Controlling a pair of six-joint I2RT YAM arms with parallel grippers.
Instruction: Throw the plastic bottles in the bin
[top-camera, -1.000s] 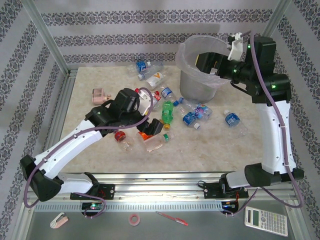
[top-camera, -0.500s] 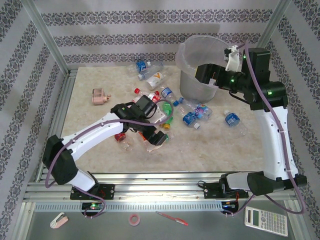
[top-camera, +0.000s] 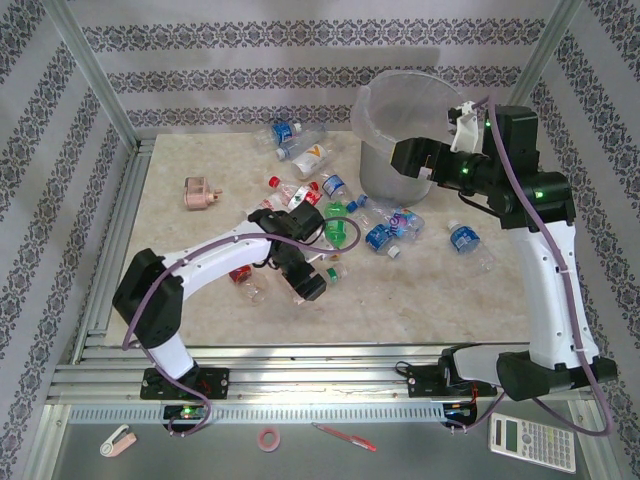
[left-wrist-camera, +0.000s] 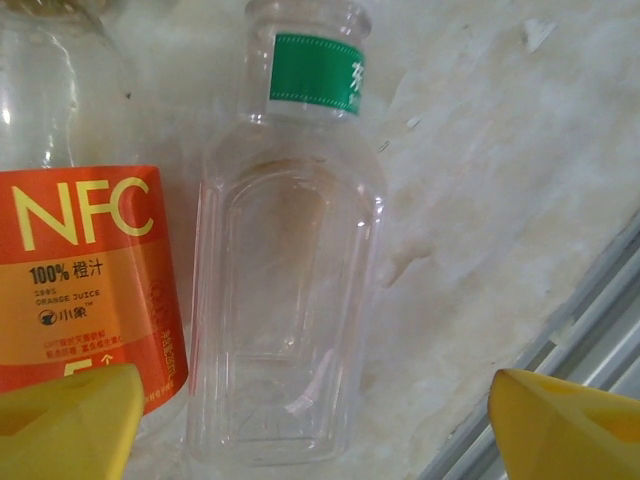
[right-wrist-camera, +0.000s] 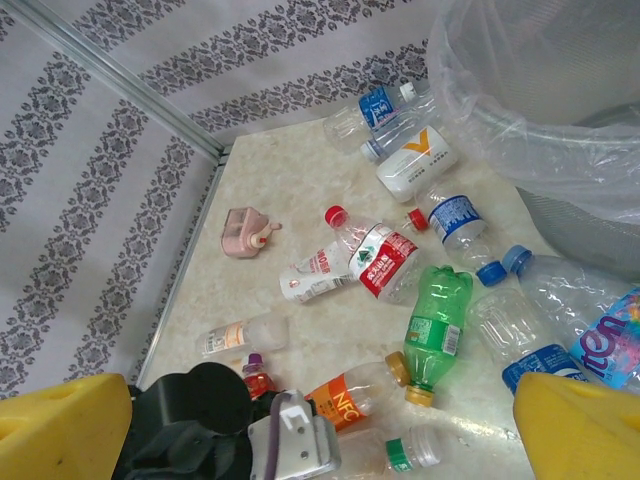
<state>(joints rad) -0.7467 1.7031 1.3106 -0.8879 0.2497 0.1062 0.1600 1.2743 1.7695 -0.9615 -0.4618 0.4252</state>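
Observation:
Several plastic bottles (top-camera: 385, 235) lie scattered mid-table, in front of and left of the bin (top-camera: 372, 112), a translucent grey bucket lined with a clear bag (right-wrist-camera: 540, 100). My left gripper (top-camera: 305, 280) is low over the near part of the pile. Its yellow fingertips (left-wrist-camera: 65, 420) stand open on either side of a clear bottle with a green neck band (left-wrist-camera: 290, 300), apart from it. An orange NFC bottle (left-wrist-camera: 90, 280) lies right beside that one. My right gripper (top-camera: 415, 160) hangs open by the bin's front wall with nothing between its fingers (right-wrist-camera: 580, 430).
A small pink boxy object (top-camera: 198, 192) sits at the left. Two more bottles (top-camera: 295, 138) lie at the back near the wall. The metal frame rail (left-wrist-camera: 560, 370) runs close to my left gripper. A calculator (top-camera: 530, 442) lies outside the frame.
My left arm has come down over the clear bottle, and its jaws have narrowed a little. My right gripper has come down a little by the bin's front wall.

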